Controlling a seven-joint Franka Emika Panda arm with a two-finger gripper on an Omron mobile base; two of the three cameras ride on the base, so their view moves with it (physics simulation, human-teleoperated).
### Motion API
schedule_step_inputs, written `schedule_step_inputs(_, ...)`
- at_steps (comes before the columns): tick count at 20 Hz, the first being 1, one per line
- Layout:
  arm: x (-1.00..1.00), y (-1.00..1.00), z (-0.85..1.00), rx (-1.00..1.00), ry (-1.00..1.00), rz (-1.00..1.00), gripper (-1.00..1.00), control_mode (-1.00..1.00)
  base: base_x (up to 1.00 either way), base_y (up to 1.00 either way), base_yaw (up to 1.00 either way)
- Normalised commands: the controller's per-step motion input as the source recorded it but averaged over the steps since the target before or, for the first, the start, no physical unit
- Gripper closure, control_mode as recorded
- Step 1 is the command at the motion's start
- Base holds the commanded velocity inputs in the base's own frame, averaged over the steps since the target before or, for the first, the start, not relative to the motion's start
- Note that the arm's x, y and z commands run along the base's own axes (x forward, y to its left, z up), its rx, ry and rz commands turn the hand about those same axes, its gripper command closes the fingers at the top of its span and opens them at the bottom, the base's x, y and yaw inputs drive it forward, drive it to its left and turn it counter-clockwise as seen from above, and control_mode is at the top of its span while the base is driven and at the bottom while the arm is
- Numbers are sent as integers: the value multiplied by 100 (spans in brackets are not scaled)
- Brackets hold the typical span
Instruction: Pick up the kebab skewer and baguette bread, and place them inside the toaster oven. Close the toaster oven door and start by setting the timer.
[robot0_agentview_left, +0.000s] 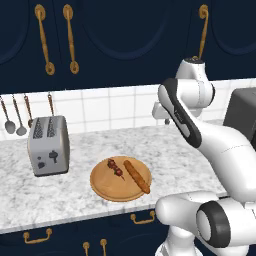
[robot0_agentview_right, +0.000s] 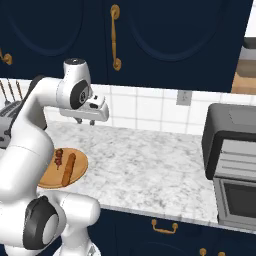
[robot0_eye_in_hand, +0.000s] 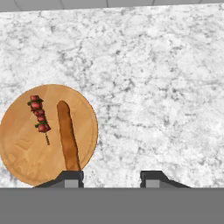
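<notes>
desk (robot0_agentview_left: 75, 195): white and grey marbled stone top, running along a white tiled wall under dark blue cupboards with brass handles
toaster oven (robot0_agentview_right: 231, 165): dark grey box at the right end of the desk, well apart from the board; also seen at the right edge of the left base view (robot0_agentview_left: 242, 112)
toaster oven door (robot0_agentview_right: 237, 202): front panel with dark window, low on the oven's face; open or closed cannot be told from this angle
toaster (robot0_agentview_left: 48, 145): silver two-slot, upright on the desk left of the board, apart from it
round board (robot0_agentview_left: 107, 187): pale wood, flat on the desk near its front edge; carries both foods
baguette bread (robot0_agentview_left: 137, 176): golden-brown loaf lying flat on the board's right half, one end reaching the rim; in the hand view (robot0_eye_in_hand: 68, 135) its near end sits just by the left fingertip's base
kebab skewer (robot0_agentview_left: 115, 167): short stick with dark red chunks, lying on the board just beside the baguette, not touching it; seen too at (robot0_eye_in_hand: 40, 117) and (robot0_agentview_right: 59, 157)
gripper (robot0_eye_in_hand: 112, 178): raised above the desk, right of the board, looking down; fingertips (robot0_eye_in_hand: 71, 178) stand moderately apart with bare stone between them, holding nothing
</notes>
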Motion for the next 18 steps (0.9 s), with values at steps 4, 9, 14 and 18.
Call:
schedule_step_inputs(4,0,0,0,0,0,0,-100,100,-2,0,0)
schedule_step_inputs(9,0,0,0,0,0,0,-100,100,-41,-34,-4)
schedule_step_inputs(14,0,0,0,0,0,0,-100,100,-8,-59,-8)
schedule_step_inputs(18,0,0,0,0,0,0,-100,100,0,-69,0)
